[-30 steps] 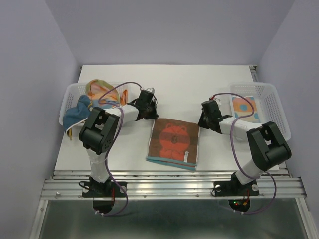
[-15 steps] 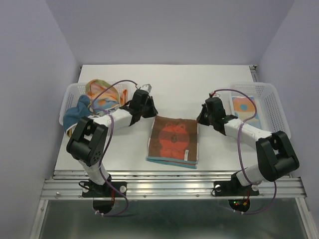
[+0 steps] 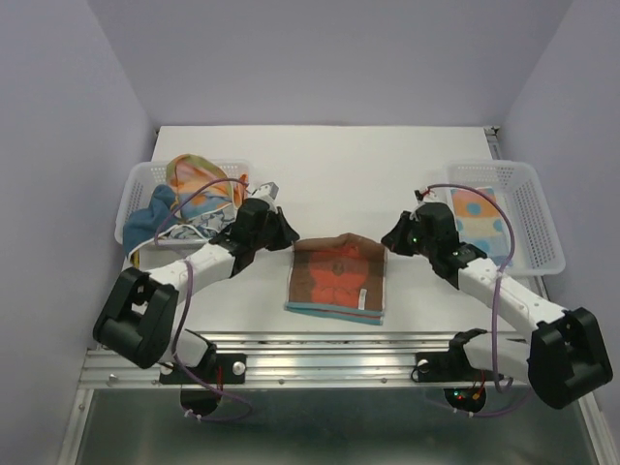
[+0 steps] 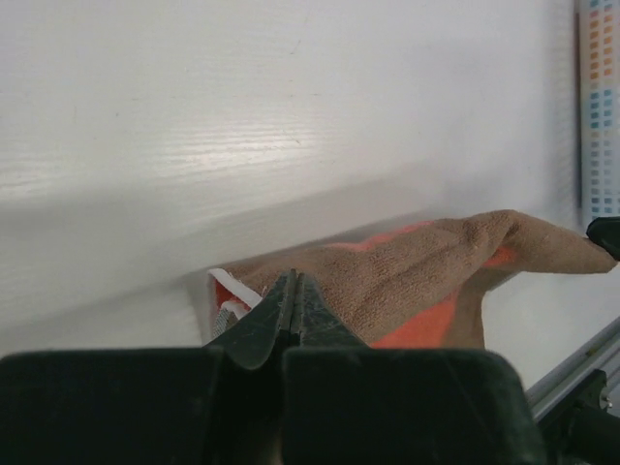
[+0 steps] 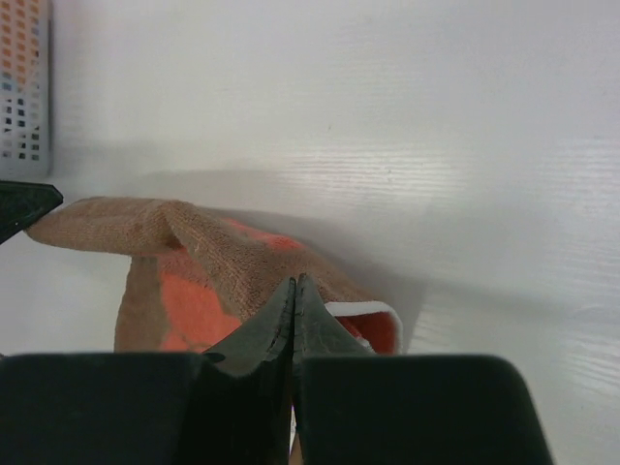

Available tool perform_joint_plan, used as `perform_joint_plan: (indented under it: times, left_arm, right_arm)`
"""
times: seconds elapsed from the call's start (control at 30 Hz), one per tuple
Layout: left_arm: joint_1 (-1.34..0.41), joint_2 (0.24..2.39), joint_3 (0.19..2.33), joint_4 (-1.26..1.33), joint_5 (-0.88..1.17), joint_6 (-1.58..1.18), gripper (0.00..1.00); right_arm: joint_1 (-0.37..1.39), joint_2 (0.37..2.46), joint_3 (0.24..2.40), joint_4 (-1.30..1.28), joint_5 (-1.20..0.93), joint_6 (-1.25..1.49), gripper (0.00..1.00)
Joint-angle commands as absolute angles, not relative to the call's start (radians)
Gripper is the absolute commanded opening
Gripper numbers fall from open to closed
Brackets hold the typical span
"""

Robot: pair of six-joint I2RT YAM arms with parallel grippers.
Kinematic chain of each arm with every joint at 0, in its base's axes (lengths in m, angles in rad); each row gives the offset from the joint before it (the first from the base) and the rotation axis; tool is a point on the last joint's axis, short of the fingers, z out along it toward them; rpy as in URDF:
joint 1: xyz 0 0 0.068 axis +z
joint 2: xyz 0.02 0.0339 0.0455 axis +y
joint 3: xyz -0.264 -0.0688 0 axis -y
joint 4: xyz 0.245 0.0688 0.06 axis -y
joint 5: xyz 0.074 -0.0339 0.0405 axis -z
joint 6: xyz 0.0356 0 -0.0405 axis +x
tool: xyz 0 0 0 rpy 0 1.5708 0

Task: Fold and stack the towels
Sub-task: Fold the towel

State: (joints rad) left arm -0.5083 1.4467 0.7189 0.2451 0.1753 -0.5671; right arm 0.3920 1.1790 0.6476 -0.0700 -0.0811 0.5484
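Note:
The brown towel with the red bear (image 3: 337,281) lies in the middle of the table, its far edge raised off the surface. My left gripper (image 3: 288,237) is shut on its far left corner and my right gripper (image 3: 390,239) is shut on its far right corner. In the left wrist view the shut gripper (image 4: 294,281) pinches the brown towel (image 4: 426,281), which hangs stretched toward the right. In the right wrist view the shut gripper (image 5: 294,284) pinches the brown towel (image 5: 213,262), which stretches off to the left.
A white basket (image 3: 136,189) at the left holds several crumpled towels (image 3: 194,189). A white basket (image 3: 533,208) at the right holds a folded orange and blue circle towel (image 3: 480,213). The table's near edge with metal rails runs just below the brown towel.
Both grippers have come down onto the towel's far corners, closed on them and lifted the far edge, drawing it toward the near side. The towel looks shorter from above.

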Motion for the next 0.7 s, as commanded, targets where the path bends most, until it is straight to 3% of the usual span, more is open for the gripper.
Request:
perform_joint_plan:
  times: [0.0,0.3,0.67]
  left_arm:
    - [-0.509,1.309,0.631,0.311,0.190,-0.617,0.00]
    - [-0.532,1.082,0.362,0.327,0.213,-0.715,0.00]
    - [-0.549,0.879,0.221,0.321,0.310,-0.755,0.00]
  right_arm:
    - [0.394,1.086,0.580,-0.104,-0.236,0.565,0.01]
    - [0.429,0.922,0.433,-0.175,-0.437,0.626,0.01]
    - [0.439,0.778,0.382,-0.336,-0.557,0.629,0.01]
